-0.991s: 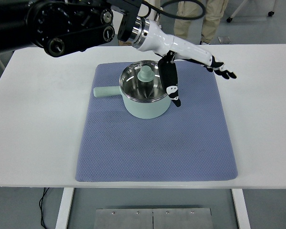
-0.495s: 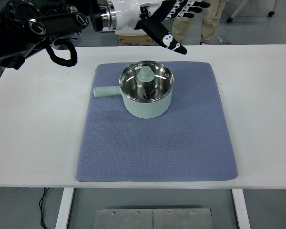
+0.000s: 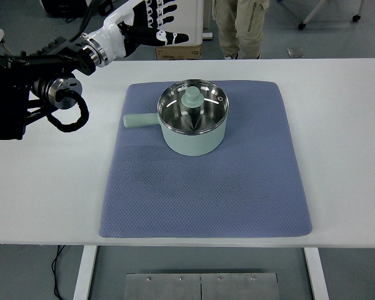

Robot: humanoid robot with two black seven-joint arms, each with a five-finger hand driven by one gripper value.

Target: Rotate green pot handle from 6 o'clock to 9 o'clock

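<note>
— Table (image 3: 44,206), white: what is lying on it?

— Blue mat (image 3: 206,194), flat, centred. Green pot (image 3: 192,125) sitting on the mat's far half, glass lid with green knob (image 3: 191,97) on top. Neither is shifting from a second ago.

— Pot handle (image 3: 140,120)?

— Pointing to the picture's left, at nine o'clock, resting over the mat.

— Left arm (image 3: 37,94)?

— Pulling back toward the far left corner. A second ago it was reaching over the pot's right rim; now it is well apart from the pot.

— Left hand (image 3: 151,25)?

— Hanging beyond the table's far edge, fingers (image 3: 165,34) loosely spread, grasping nothing.

— Anyone else?

— A person's legs (image 3: 240,28), standing behind the table.
</note>
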